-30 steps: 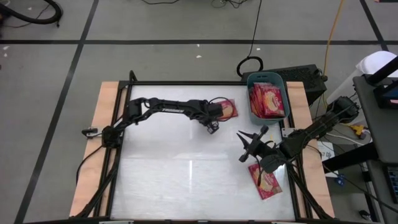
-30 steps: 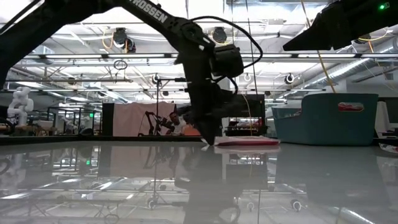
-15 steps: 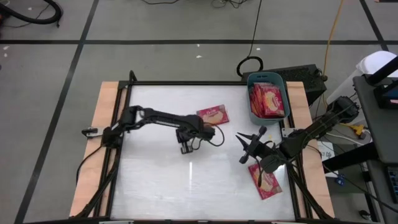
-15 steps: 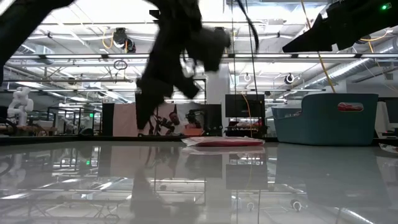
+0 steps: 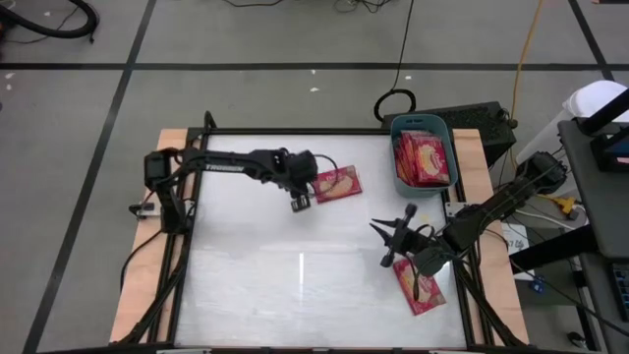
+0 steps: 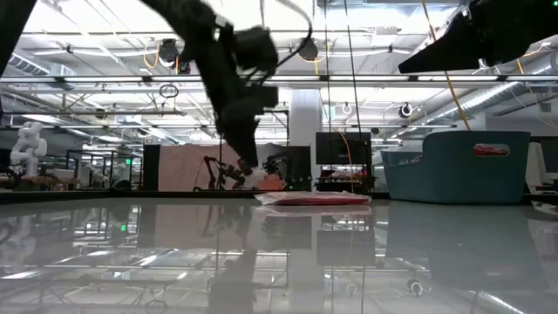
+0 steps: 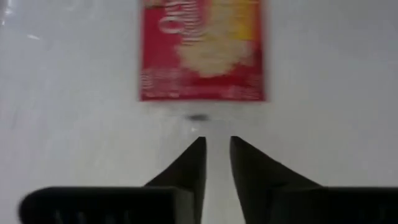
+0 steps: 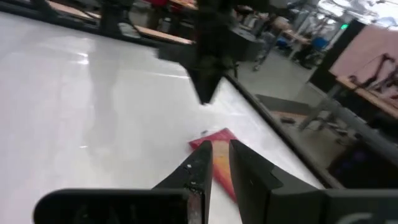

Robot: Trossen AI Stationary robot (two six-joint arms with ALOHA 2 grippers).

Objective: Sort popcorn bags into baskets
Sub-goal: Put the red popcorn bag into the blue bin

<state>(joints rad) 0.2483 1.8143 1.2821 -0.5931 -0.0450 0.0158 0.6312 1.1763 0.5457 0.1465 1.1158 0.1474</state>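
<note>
A flat red rectangular popcorn packet with a yellow-orange picture [image 5: 336,183] lies face up on the glossy white table [image 5: 256,275], toward its far side, a short way from the small teal-blue plastic basket [image 5: 422,126] at the far right corner, which already holds several red packets [image 5: 423,157]. The left gripper [image 5: 301,202] hangs just beside this loose packet's near-left corner; in its wrist view the two dark fingers [image 7: 191,163] stand a narrow slit apart, empty, with the packet [image 7: 202,48] just ahead of their tips. Judging by this, the step in hand is lining up for a pick of that packet, which is not yet gripped. The next move would call for wider fingers and a low approach onto one thin edge, since the packet lies flat. The right gripper [image 5: 391,236] waits near the table's right side, fingers a small gap apart and holding nothing, with another red packet [image 5: 418,287] on the table just beside that arm.
</note>
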